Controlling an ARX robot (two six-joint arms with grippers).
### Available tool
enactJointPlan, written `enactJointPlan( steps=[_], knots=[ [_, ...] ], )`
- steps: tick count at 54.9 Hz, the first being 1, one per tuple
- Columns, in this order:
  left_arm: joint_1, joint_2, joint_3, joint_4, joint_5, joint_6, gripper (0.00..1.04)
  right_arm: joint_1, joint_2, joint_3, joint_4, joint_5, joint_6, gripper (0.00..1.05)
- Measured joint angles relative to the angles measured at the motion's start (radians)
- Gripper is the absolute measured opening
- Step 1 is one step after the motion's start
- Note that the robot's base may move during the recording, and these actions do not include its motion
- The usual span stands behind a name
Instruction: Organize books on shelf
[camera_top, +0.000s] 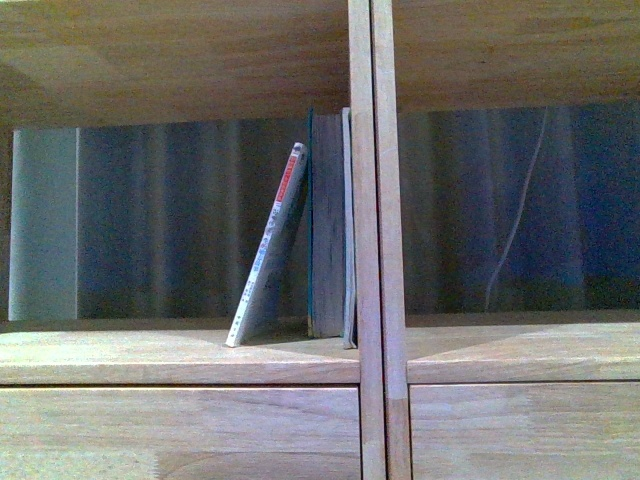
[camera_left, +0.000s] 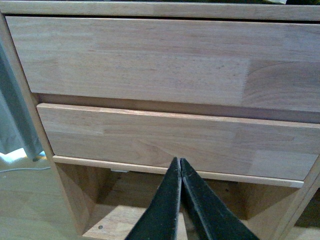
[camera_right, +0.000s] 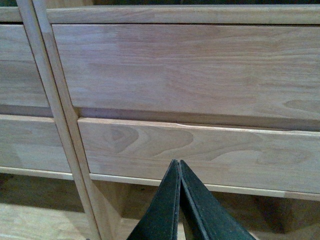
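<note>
Both the left gripper (camera_left: 180, 165) and right gripper (camera_right: 179, 166) hang clenched and empty, low by the drawer fronts (camera_left: 160, 60). The white paperback (camera_top: 268, 250) leans against the teal book (camera_top: 326, 225); I'd pinch its top edge and tip it upright gently.

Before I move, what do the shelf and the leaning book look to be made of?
The shelf looks like light solid wood with a matt finish: grain and joined strips show on its drawer fronts. The leaning book looks like a thin paperback with a white printed spine marked red; whether the cover is glossy cannot be told.
</note>
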Motion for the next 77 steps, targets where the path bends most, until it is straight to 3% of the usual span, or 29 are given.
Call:
enactJointPlan(
  steps=[23, 29, 32, 77],
  knots=[
    [0.000, 0.000, 0.000, 0.000, 0.000, 0.000, 0.84, 0.000, 0.000, 0.000, 0.000, 0.000, 0.000, 0.76],
    [0.000, 0.000, 0.000, 0.000, 0.000, 0.001, 0.99, 0.000, 0.000, 0.000, 0.000, 0.000, 0.000, 0.92],
    [0.000, 0.000, 0.000, 0.000, 0.000, 0.000, 0.97, 0.000, 0.000, 0.000, 0.000, 0.000, 0.000, 0.99],
    [0.000, -0.001, 0.000, -0.001, 0.000, 0.000, 0.97, 0.000, -0.001, 0.000, 0.000, -0.002, 0.000, 0.98]
  ],
)
